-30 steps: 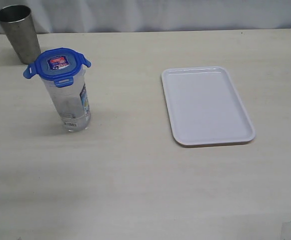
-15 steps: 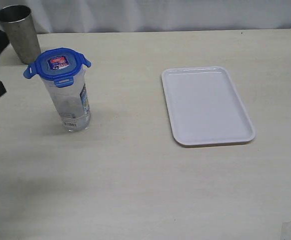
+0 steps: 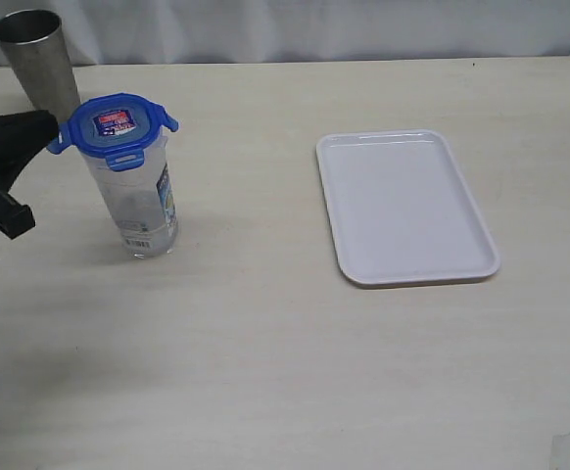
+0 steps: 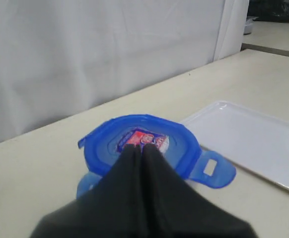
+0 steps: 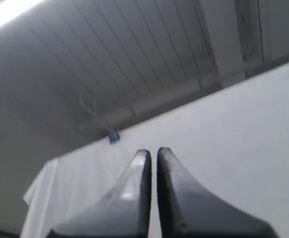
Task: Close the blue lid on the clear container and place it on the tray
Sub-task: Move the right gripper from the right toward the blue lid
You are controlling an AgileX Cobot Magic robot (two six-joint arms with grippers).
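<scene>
The left pincer, clenched with its dark fingers pressed together, blocks part of the sticker on the blue lid in the left wrist view, and whether the tips touch the lid or hang just above it cannot be told. That view hides the body of the clear container beneath the lid and cuts off most of the tray at the frame's edge. In the exterior view the left arm is cropped by the left border, only its black front end showing beside the lid's left flap, where it also covers the foot of a grey metal cup standing behind. The right pincer does not appear in the exterior view; its own camera shows it closed on nothing, raised toward a pale wall and a ribbed ceiling, a thin seam between the fingers. The lid, round and bright blue with a red, white and blue sticker, sits on top of the tall, upright, transparent container, its flaps standing out sideways rather than folded down. A barcode sticker and a colourful label mark the container's lower part. It stands on the left of the pale bench, well apart from the white rimmed tray on the right.
</scene>
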